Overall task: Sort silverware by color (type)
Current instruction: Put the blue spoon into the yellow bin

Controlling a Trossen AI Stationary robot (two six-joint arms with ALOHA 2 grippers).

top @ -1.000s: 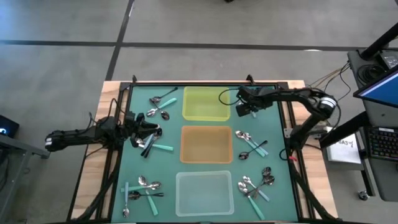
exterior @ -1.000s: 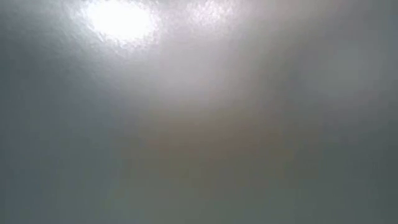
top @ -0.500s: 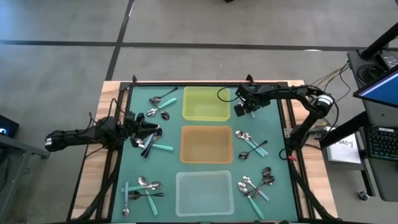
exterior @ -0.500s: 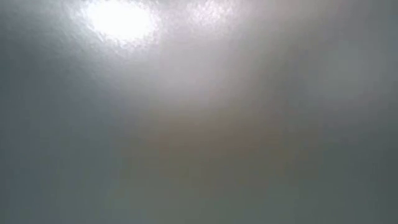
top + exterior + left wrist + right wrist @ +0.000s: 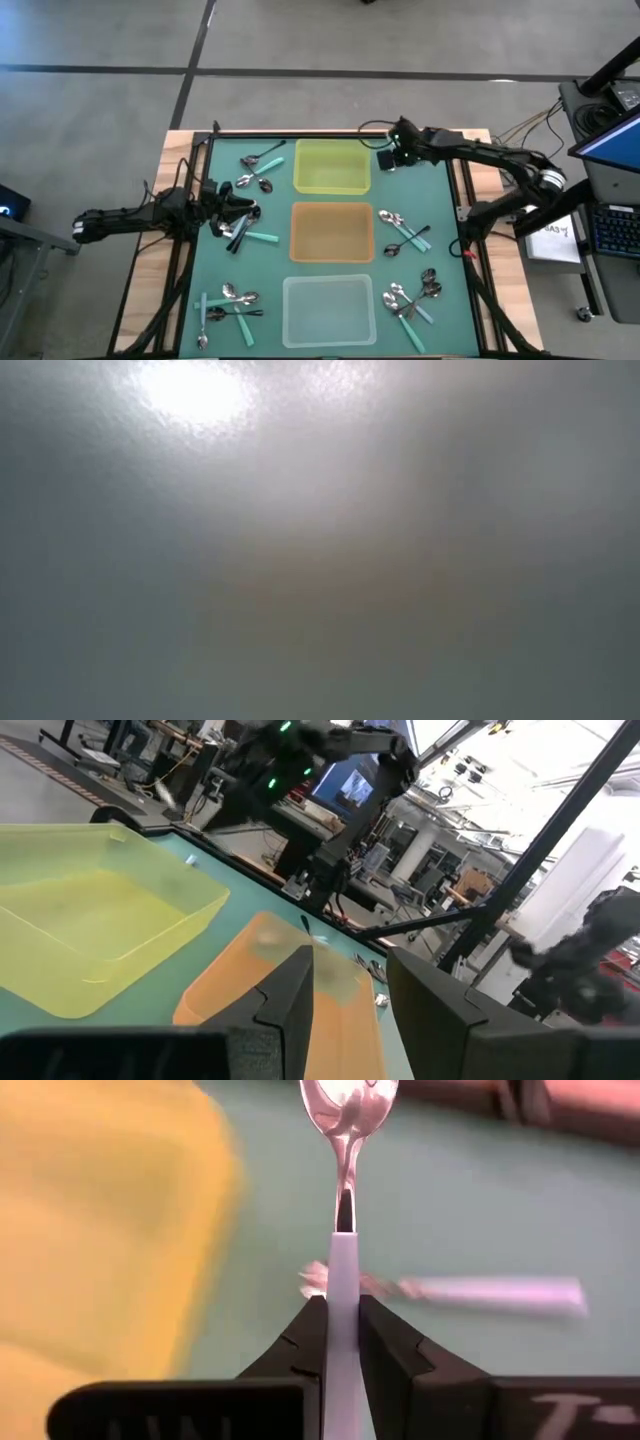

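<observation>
Up close, a spoon (image 5: 343, 1270) sits pinched between the right hand's (image 5: 342, 1342) two fingers, which are closed tight on its pale handle; the shiny bowl points away from the wrist over the green table (image 5: 470, 1200). Another spoon with a pale handle (image 5: 470, 1291) lies blurred on the mat below it. From above, that right hand (image 5: 392, 158) hangs near the table's far edge, just beside the right side of the yellow tray (image 5: 331, 166).

Other spoons lie in clusters on the mat: one group (image 5: 258, 167) left of the yellow tray, one (image 5: 405, 232) right of the orange tray (image 5: 331, 232), one (image 5: 412, 296) right of the clear tray (image 5: 329, 310), and one (image 5: 226, 303) left of the clear tray. The three trays stand in a column down the middle.

The left hand (image 5: 236, 212) hangs well above a further cluster (image 5: 245, 232) left of the orange tray; its fingers (image 5: 290, 1005) stand slightly apart with nothing between them. Its wrist view looks across the yellow tray (image 5: 100, 915) and orange tray (image 5: 245, 975) toward the right arm (image 5: 330, 760).

The low view shows only grey haze.
</observation>
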